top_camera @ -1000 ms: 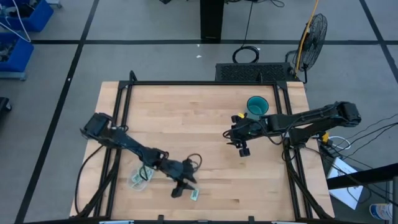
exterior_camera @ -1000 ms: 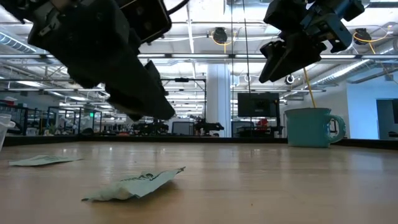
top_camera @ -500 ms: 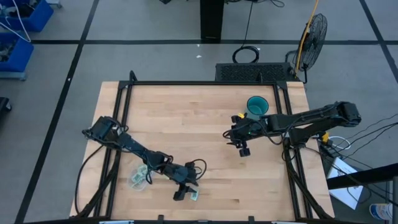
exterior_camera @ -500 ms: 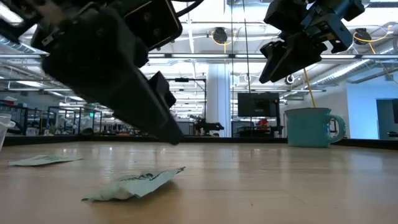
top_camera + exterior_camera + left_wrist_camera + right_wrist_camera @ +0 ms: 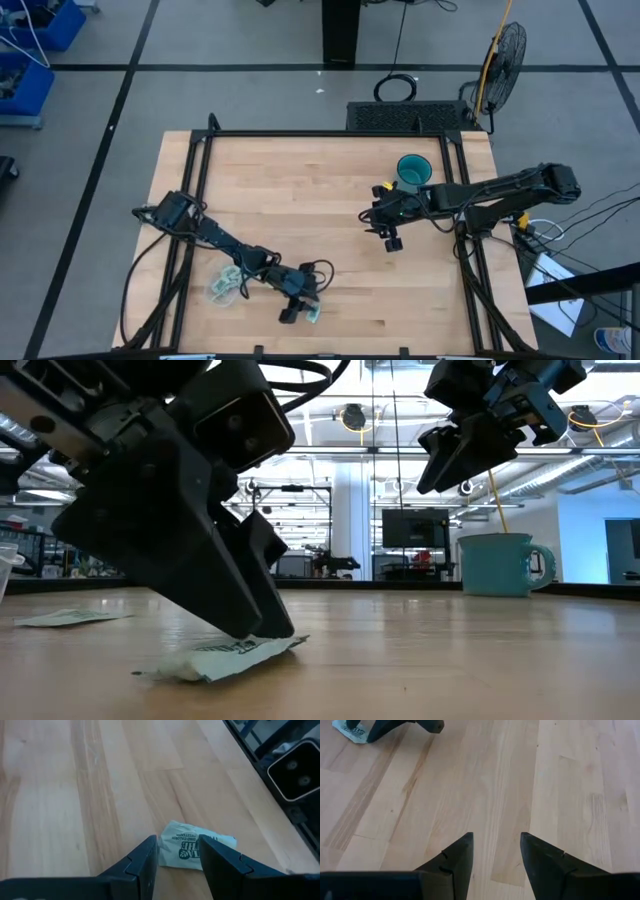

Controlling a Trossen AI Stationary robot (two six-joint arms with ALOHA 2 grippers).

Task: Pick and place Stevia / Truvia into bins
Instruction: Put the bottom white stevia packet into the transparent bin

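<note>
Left gripper [image 5: 178, 854], jaws apart, straddles a Truvia sachet [image 5: 196, 851] at the bench's [image 5: 320, 200] six o'clock; right gripper [image 5: 496, 851] hovers, jaws apart.

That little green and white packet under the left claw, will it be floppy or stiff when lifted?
Probably floppy: the sachet already lies crumpled, one end lifted off the table. Likely light too, being thin and flat. The open left gripper straddles it, so it may slide rather than roll.
</note>
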